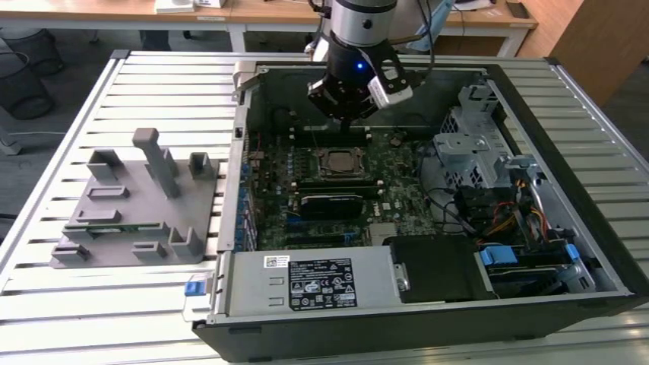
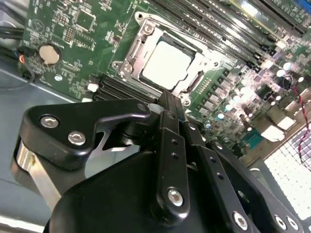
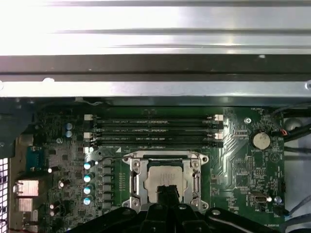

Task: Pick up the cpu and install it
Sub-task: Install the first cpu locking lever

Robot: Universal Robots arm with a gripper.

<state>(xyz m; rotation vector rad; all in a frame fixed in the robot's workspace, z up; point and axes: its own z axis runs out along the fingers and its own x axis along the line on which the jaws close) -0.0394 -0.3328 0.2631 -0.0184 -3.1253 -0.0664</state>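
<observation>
exterior view: the hand (image 1: 345,114) hangs inside the open computer case (image 1: 568,251) on the slatted worktop (image 1: 152,84), just above the motherboard (image 1: 406,190). the cpu (image 1: 336,161) sits in its socket there, below the fingertips. a grey holder block (image 1: 137,205) stands on the worktop toward the exterior view's left.

second wrist view: the hand's (image 2: 170,104) fingers are pressed together with nothing between them, apart from the cpu (image 2: 166,63) in its metal frame.

first wrist view: the fingertips (image 3: 167,190) overlap the near edge of the cpu (image 3: 163,177), with memory slots (image 3: 153,131) beyond.
</observation>
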